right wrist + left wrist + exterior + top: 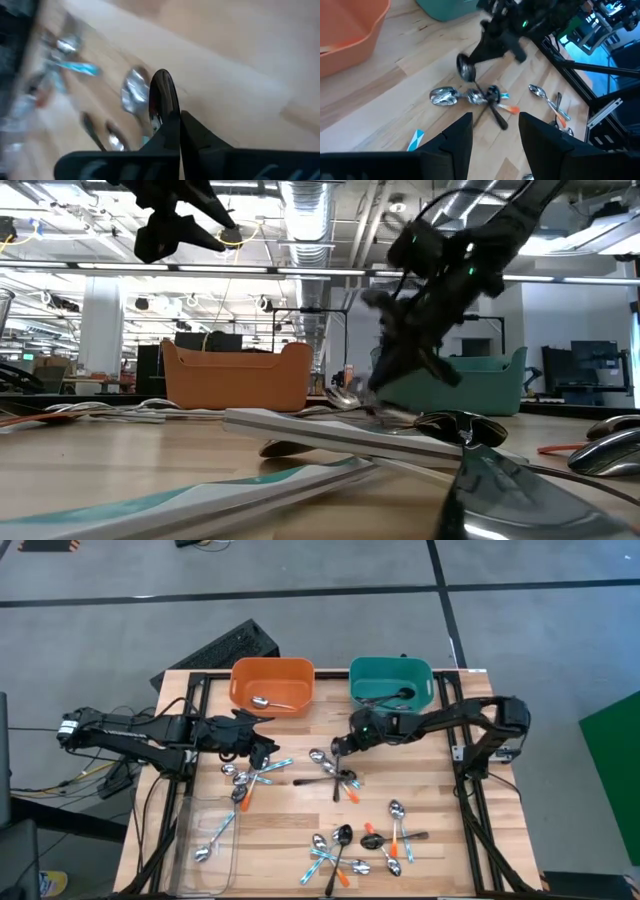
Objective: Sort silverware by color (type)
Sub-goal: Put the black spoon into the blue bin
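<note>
Spoons with orange, light-blue and dark handles lie in loose heaps on the wooden table: one heap (335,778) in the middle, one (255,778) below my left gripper, others (340,855) near the front edge. My right gripper (338,748) hangs over the middle heap (480,97), shut on a dark spoon (465,67). My left gripper (262,748) is open and holds nothing; in its wrist view the fingers (495,145) frame the middle heap from a distance. My right gripper (176,119) pinches the dark spoon between its two shut fingers, just behind the bowl (162,92). The bowl sticks out beyond the fingertips; the fingers hide the handle. The fingers slant down toward the table's left side. The bowl (465,67) seems raised off the table.
An orange bin (272,685) with one spoon and a teal bin (390,683) with a dark spoon stand at the far edge. A clear tray (205,840) with a blue-handled spoon sits at the near left. Bare wood lies between the bins and the heaps.
</note>
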Controlling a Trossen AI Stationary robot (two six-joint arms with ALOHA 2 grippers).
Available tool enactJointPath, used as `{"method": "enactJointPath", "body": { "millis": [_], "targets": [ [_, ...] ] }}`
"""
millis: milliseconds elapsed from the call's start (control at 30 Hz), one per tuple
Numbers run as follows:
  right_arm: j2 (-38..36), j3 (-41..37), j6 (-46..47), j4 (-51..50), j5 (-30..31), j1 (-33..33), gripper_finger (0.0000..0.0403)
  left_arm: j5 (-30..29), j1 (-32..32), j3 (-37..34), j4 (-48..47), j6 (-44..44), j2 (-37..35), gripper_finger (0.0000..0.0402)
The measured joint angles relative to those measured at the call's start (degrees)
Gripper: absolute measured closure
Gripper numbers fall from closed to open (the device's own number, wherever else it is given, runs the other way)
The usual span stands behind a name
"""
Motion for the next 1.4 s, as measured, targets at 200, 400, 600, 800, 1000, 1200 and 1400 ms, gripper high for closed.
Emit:
{"method": "enactJointPath", "body": {
  "millis": [200, 400, 600, 800, 1000, 1200, 1400],
  "targets": [
    [-11.84, 0.09, -4.30, -1.61, 0.98, -0.17, 0.0397, -2.31, 0.33, 0.00, -0.01, 0.36, 0.00, 0.0255],
    [-24.12, 0.17, -18.55, -2.04, 10.23, -1.83, 0.0397, -2.52, 1.85, 0.00, 0.11, 0.63, 0.00, 0.0255],
    [-31.57, 0.17, -33.20, -5.92, 22.96, -4.67, 0.0397, -2.40, 3.70, 0.00, 0.24, 0.61, 0.00, 0.0255],
    [-35.64, 0.15, -49.27, -5.25, 29.53, -6.88, 0.0397, -2.13, 4.52, 0.00, 0.24, 0.55, 0.00, 0.0255],
    [-36.73, 0.15, -59.12, -6.02, 37.38, -10.06, 0.0396, -2.07, 4.50, 0.00, 0.26, -0.55, 0.00, 0.0255],
    [-35.53, 0.17, -65.40, -8.05, 38.25, -14.47, 0.0396, -2.08, 4.50, 0.00, 0.25, -1.57, 0.00, 0.0255],
    [-31.31, 0.17, -73.55, -14.98, 42.15, -18.74, 0.0395, -2.12, 4.50, 0.00, 0.22, -1.60, 0.00, 0.0255]
  ]
}}
